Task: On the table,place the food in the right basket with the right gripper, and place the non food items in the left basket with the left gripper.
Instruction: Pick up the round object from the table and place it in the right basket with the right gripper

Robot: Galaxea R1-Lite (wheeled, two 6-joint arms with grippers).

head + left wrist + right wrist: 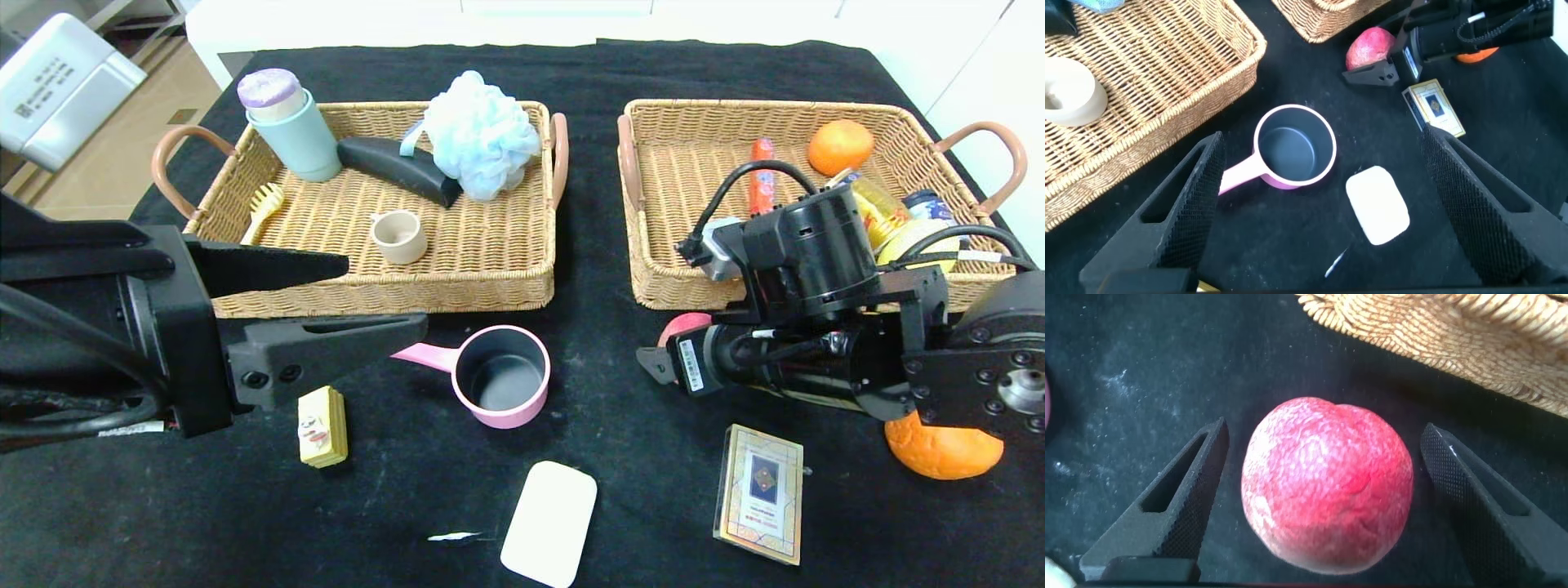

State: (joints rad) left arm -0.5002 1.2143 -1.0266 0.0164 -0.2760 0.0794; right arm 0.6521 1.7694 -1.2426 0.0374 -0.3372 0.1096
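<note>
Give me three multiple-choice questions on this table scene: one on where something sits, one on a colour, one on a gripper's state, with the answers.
1. Where is the pink saucepan with the dark inside?
A. in the left wicker basket
B. on the black-draped table, in front of the left wicker basket
C. in the right wicker basket

2. What colour is the rounded flat bar?
A. white
B. blue
C. green

3. How does the right gripper stand at the pink-red round peach?
A. shut on it
B. far from it
C. open, fingers either side

Answers: B, it stands on the cloth outside the basket; A, it shows plainly white; C, gaps separate both fingers from the peach.
</note>
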